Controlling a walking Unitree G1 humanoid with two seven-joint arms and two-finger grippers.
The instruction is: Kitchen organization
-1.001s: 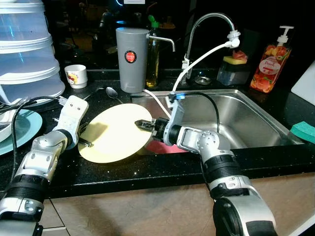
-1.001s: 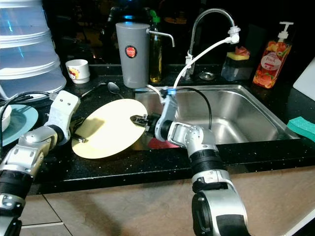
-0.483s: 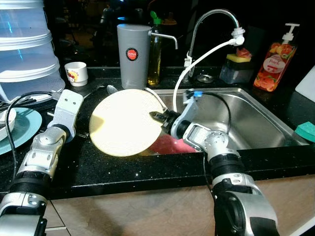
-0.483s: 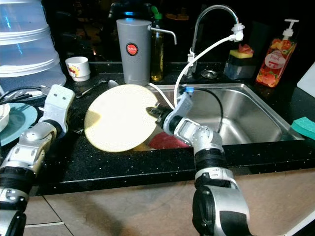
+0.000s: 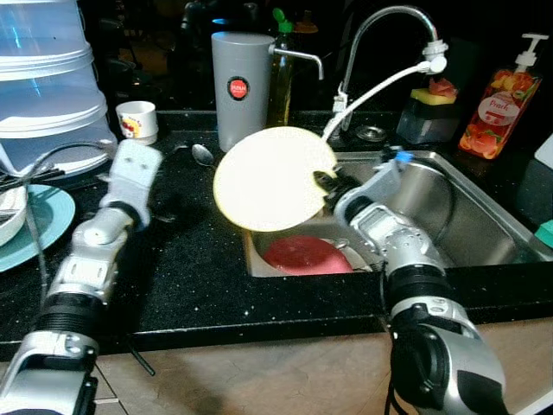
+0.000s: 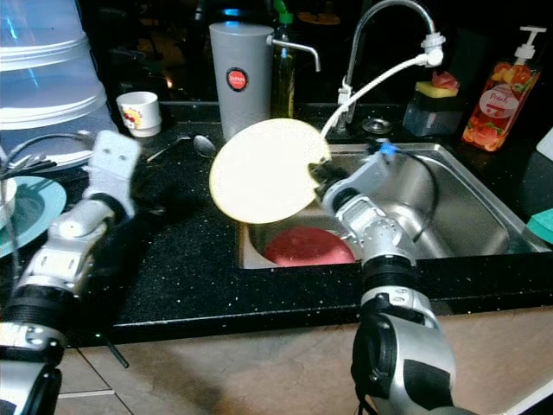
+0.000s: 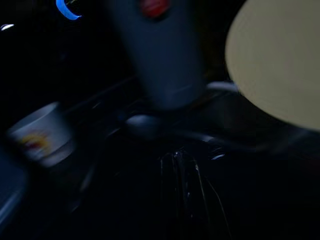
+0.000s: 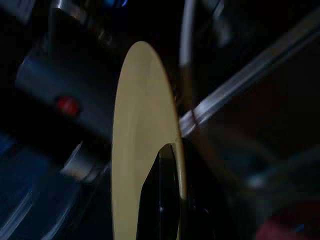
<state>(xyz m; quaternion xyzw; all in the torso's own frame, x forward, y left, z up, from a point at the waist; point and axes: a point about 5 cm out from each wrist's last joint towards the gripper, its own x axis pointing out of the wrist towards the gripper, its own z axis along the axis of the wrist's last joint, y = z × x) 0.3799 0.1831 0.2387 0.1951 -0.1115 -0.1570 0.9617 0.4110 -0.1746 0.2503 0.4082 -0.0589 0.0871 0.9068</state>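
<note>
While the right gripper (image 5: pixel 327 181) pinched the rim of the pale yellow plate (image 5: pixel 272 178), the plate was held upright in air over the left end of the steel sink (image 5: pixel 471 225), above a red dish (image 5: pixel 307 256) in the basin. Left gripper (image 7: pixel 180 167) hovered over black counter (image 5: pixel 186 272) nr a spoon (image 5: pixel 200 156); fingers open/closed: can't tell, too dark & blurry.

pale yellow plate (image 5: pixel 272 178) | round, held upright | above the sink's left edge
</note>
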